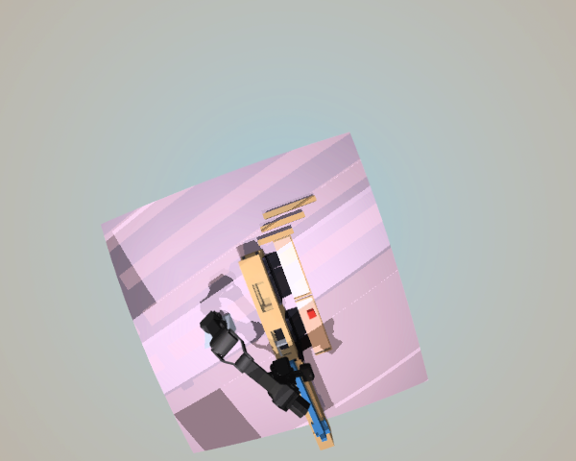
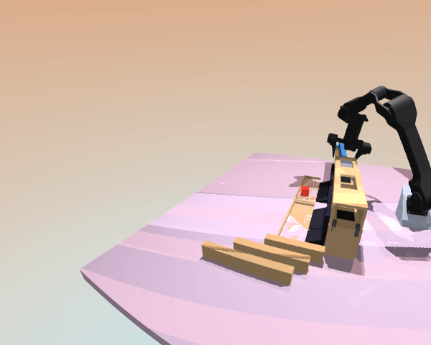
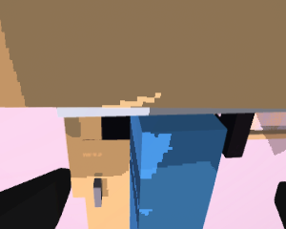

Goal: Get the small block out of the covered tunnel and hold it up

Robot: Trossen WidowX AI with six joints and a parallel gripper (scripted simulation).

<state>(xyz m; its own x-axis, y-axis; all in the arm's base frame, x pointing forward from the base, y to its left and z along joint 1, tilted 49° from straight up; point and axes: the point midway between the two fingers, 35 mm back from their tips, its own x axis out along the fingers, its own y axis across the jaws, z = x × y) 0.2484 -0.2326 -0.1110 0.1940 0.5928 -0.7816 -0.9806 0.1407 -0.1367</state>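
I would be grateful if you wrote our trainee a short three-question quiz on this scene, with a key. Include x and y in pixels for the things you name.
1. True or false: the fingers (image 1: 292, 372) (image 2: 349, 152) are closed on the blue bar (image 1: 311, 406) (image 2: 342, 149) (image 3: 181, 191).

2. How many loose wooden rods lie near the far end of the tunnel (image 1: 252, 270) (image 2: 351, 198)?

3. Fill in the colour: the small cube in the low tray beside the tunnel is ____.

Key: 1. False; 2. Three; 3. Red
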